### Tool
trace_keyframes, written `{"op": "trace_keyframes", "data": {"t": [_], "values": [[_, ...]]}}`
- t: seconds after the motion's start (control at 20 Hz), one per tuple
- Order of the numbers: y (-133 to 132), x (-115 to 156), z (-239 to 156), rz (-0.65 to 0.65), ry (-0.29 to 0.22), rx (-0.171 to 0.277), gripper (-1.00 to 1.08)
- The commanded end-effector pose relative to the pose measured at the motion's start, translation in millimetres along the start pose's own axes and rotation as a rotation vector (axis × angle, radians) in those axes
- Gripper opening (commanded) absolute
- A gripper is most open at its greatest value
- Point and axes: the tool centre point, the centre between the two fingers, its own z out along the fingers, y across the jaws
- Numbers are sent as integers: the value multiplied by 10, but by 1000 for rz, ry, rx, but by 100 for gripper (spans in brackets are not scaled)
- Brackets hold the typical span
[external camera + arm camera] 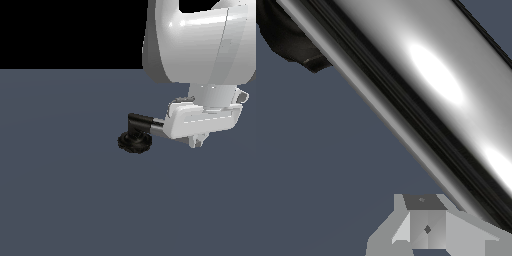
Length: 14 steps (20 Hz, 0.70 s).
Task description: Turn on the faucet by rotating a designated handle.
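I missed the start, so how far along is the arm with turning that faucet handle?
Done: the pincer has reached the chrome handle, which fills the wrist view. In hand: it sits over the bar beside the faucet's black base; its grip is hidden. Left: rotating the handle; nothing shows whether it has turned.

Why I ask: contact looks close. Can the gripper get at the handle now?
Probably yes. The gripper sits right at the handle, which fills the wrist view beside one finger. Nothing stands between them; actual contact cannot be told.
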Motion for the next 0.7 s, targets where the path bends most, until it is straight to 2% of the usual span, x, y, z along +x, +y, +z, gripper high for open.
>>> {"op": "trace_keyframes", "data": {"t": [0.0, 0.65], "values": [[23, 147, -5, -17, 6, -5, -100], [331, 470, -17, -13, 8, -7, -100]]}}
